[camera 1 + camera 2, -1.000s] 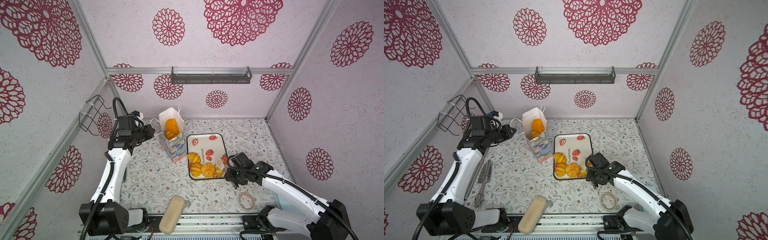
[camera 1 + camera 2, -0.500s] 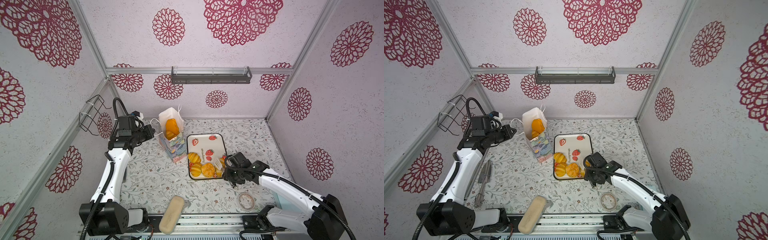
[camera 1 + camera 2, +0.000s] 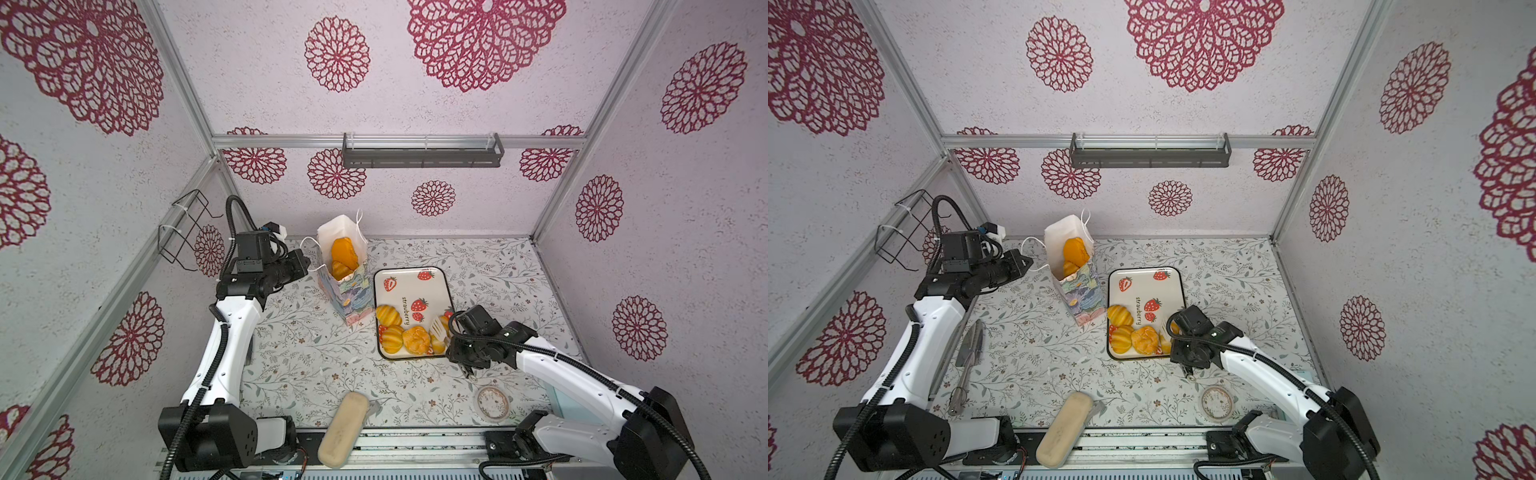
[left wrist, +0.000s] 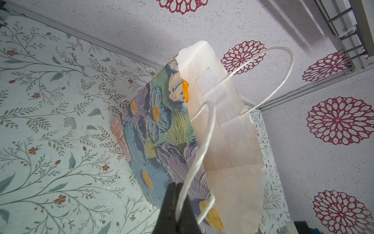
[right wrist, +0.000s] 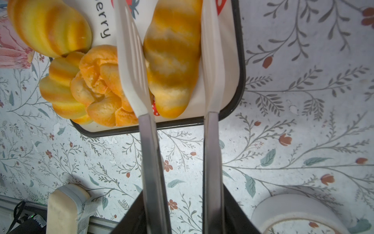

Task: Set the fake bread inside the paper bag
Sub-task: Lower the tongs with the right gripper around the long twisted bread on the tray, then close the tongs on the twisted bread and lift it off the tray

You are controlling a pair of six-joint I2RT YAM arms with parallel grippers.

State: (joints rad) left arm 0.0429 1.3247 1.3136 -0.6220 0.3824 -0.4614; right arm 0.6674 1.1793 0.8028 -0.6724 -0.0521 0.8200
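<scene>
The right claw [image 5: 186,216], black and wedge-shaped, is clamped on a pair of tongs [image 5: 150,162] with brushed-metal arms and slotted white paddle tips. The paddles bracket a glossy, golden-orange striped toy roll [image 5: 172,60] and are closing in on both its flanks. The roll lies in the corner nearest the right arm of a white rectangular tray [image 5: 240,71] with a rounded black rim and a red strawberry print. Beside it on the tray sit a knotted, crumbly-looking orange bun [image 5: 99,85] and two ridged, shell-shaped pastries [image 5: 50,26].

The left claw [image 4: 176,212] is closed, pinching the twisted white cord handle [image 4: 202,150] of the tall paper bag [image 4: 162,129]. The bag's outside carries thick brush-stroke flowers in blue, purple and pink, and its inside is plain white. It stands upright on the leaf-and-flower printed desk [image 3: 316,365], just beside the tray's left edge in both top views. Two orange pastries [image 3: 345,251] show in its open mouth.
</scene>
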